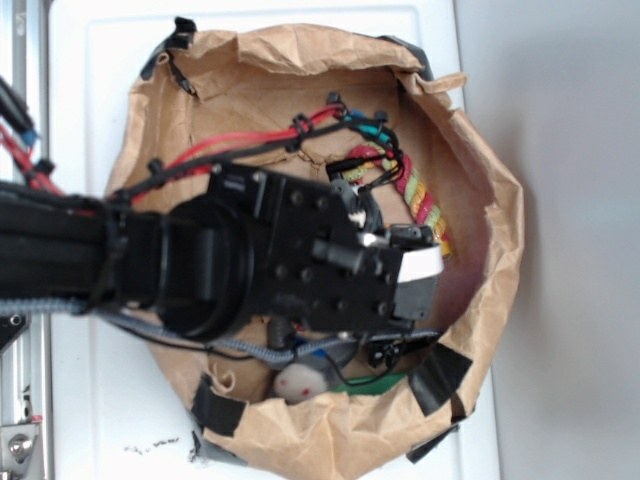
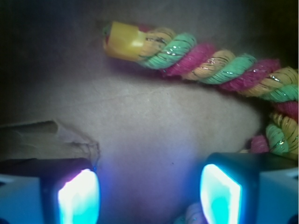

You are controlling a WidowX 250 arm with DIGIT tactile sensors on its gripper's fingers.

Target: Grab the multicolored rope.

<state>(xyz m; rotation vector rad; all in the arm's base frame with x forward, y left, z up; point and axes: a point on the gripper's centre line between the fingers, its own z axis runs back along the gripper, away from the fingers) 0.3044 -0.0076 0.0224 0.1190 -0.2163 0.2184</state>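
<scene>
The multicolored rope [image 2: 219,65] is thick and twisted, with red, yellow and pale green strands and a yellow end at the upper left. It arcs across the top of the wrist view and curls down the right edge. In the exterior view a short stretch of the rope [image 1: 424,205] shows past the arm, inside the paper bag. My gripper [image 2: 149,191] is open, its glowing pads wide apart, with bare brown paper between them. The rope lies ahead of the fingertips, apart from them. In the exterior view the gripper [image 1: 415,265] hangs over the bag's middle.
A crumpled brown paper bag [image 1: 500,230] with black tape on its rim rings the work area, on a white surface. A small grey plush toy [image 1: 300,380] lies at the bag's lower side, under the arm. Red wires [image 1: 240,142] and a black cable run along the arm.
</scene>
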